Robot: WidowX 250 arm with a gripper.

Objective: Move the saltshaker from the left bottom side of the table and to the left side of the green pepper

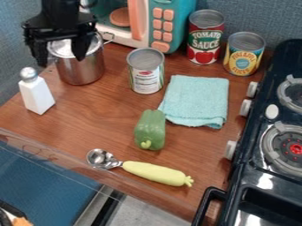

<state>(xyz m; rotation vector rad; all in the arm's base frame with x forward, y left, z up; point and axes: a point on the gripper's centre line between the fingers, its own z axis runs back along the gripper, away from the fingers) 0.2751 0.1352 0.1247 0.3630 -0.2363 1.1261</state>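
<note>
The white saltshaker (36,95) with its silver cap stands upright on the left part of the wooden table (94,119). Right of it and lower, near the middle, lies the green pepper (150,130), with a wide stretch of wood between the two. My black gripper (60,50) hangs at the upper left, above and slightly right of the saltshaker and in front of the metal pot. Its two fingers are spread wide, nothing held between them, and the gripper is open.
A metal pot (82,66) stands right behind the gripper. Several cans, including a plain-lidded one (146,73), stand farther back near a toy microwave (168,22). A folded teal cloth (194,99) adjoins the pepper; a yellow-handled scoop (154,173) lies in front. The stove (274,176) borders the right.
</note>
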